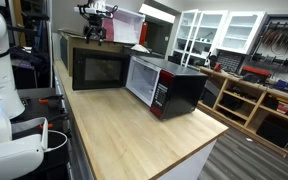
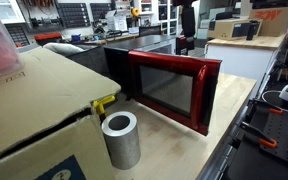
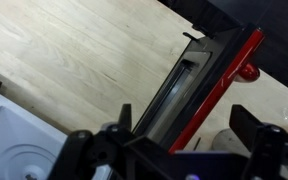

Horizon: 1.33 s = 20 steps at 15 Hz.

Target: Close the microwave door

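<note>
Tool (image 3: 170,146) hung wide open, empty, above the microwave door (image 3: 210,88); a steady push near its free edge seemed best.

The surface (image 1: 134,135) was a long countertop of pale wood grain, bare wood running along most of its length. The microwave (image 1: 174,90) stood directly on it, toward one end. In an exterior view, a brown cardboard box (image 2: 29,110) and an upright grey metal cylinder (image 2: 121,140) stood just beside each other on the same wood.
</note>
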Each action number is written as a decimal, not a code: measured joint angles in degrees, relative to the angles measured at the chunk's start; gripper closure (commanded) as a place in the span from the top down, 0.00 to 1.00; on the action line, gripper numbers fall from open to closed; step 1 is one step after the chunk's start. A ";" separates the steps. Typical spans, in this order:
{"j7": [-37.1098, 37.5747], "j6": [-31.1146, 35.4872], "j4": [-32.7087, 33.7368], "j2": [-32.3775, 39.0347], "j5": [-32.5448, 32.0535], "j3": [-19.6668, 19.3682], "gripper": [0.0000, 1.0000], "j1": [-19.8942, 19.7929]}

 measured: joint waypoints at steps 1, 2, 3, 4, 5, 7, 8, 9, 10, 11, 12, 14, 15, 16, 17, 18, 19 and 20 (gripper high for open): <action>0.00 0.00 -0.50 0.14 0.03 0.15 1.00 0.19; 0.00 0.02 -0.96 0.26 0.03 0.35 1.00 0.32; 0.00 0.06 -1.43 0.38 0.03 0.51 1.00 0.45; 0.00 0.16 -1.89 0.53 0.03 0.67 1.00 0.58; 0.00 0.27 -2.29 0.70 0.03 0.79 1.00 0.67; 0.00 0.64 -3.11 1.02 0.02 0.89 1.00 0.81; 0.00 0.91 -3.52 1.18 -0.01 0.91 1.00 0.83; 0.00 1.29 -3.86 1.24 -0.03 0.91 1.00 0.83; 0.00 1.58 -4.28 1.25 -0.10 0.91 1.00 0.81; 0.00 1.97 -4.77 1.25 -0.46 0.88 1.00 0.73; 0.00 2.38 -5.28 1.24 -0.96 0.80 1.00 0.59; 0.00 2.91 -6.33 1.10 -2.16 0.27 1.00 0.04; 0.00 2.93 -6.77 0.92 -2.96 -0.16 1.00 -0.37; 0.00 2.95 -7.29 0.54 -3.91 -0.67 1.00 -0.90; -0.01 2.95 -7.80 0.04 -4.85 -1.21 1.00 -1.43; -0.01 2.95 -8.27 -0.57 -5.99 -1.73 1.00 -2.02; -0.03 2.95 -8.82 -1.41 -7.38 -2.29 1.00 -2.67; -0.07 2.95 -9.40 -2.35 -8.74 -2.90 1.00 -3.29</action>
